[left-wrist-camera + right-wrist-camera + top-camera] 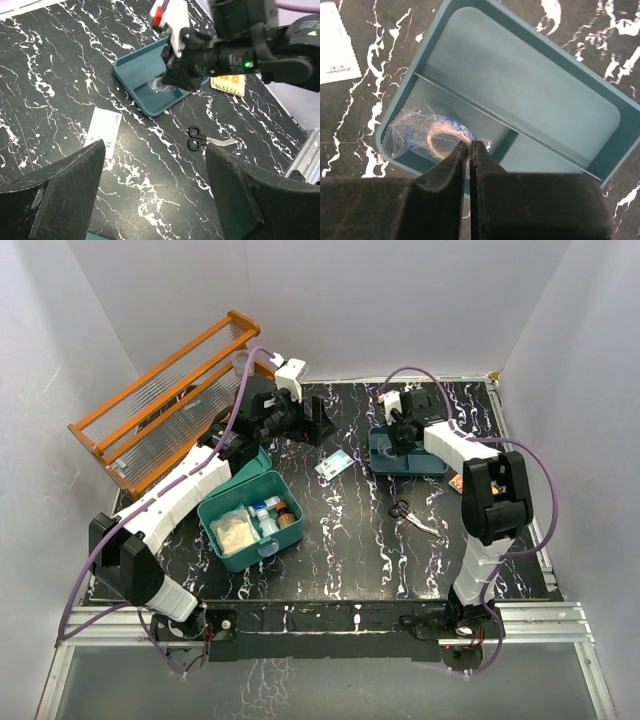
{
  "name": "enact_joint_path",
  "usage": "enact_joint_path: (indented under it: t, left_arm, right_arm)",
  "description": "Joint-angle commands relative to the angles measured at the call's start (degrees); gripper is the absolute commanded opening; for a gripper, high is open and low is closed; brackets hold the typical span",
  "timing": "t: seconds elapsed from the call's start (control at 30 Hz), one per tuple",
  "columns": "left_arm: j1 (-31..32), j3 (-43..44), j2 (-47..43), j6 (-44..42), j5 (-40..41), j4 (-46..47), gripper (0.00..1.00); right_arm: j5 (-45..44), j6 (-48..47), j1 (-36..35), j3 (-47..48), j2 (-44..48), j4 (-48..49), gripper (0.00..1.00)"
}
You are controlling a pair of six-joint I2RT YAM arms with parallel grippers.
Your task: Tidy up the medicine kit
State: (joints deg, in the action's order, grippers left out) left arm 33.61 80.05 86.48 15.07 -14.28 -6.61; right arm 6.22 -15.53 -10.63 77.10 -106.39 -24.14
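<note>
The medicine kit, a teal box, stands open at the left with small bottles and a white packet inside. My left gripper hangs open above bare table beyond the kit, with nothing between its fingers. A tape roll in clear wrap lies in the near compartment of a flat teal tray. My right gripper is shut, pinching the edge of that wrap. From the top view the right gripper sits over the tray.
A white sachet lies mid-table, also seen from the left wrist, sachet. Black-handled scissors lie in front of the tray. An orange-yellow booklet is right of the tray. An orange wooden rack leans at the back left.
</note>
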Motion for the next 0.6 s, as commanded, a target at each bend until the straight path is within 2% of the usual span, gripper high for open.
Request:
enact_joint_path:
  t: [0.0,0.2,0.37,0.43,0.5,0.57]
  left_arm:
    - [0.25,2.74,-2.18,-1.45,0.45,-0.99,0.79]
    - [0.23,2.49,-3.18,-2.92,1.43,-1.29,0.79]
    - [0.28,-0.09,-5.31,-3.51,2.67,1.53,0.8]
    - [0.28,-0.11,-5.31,-3.66,2.55,1.56,0.8]
    - [0.25,0.21,-5.02,-3.89,2.35,1.21,0.8]
    - [0.24,0.59,-4.77,-4.04,2.1,0.71,0.8]
  right_arm:
    - [-5.15,-6.23,-1.74,4.35,-2.85,-2.08,0.03]
    - [-7.1,-7.97,-2.68,5.79,-5.26,-4.28,0.04]
    - [-11.43,-8.41,-3.42,5.0,-5.96,-3.97,0.11]
    - [-12.39,-5.82,-3.55,5.76,-6.09,-3.53,0.18]
    - [-12.27,-3.63,-3.64,6.95,-6.15,-4.06,0.32]
    - [-11.53,-2.17,-3.64,7.41,-5.56,-3.95,0.4]
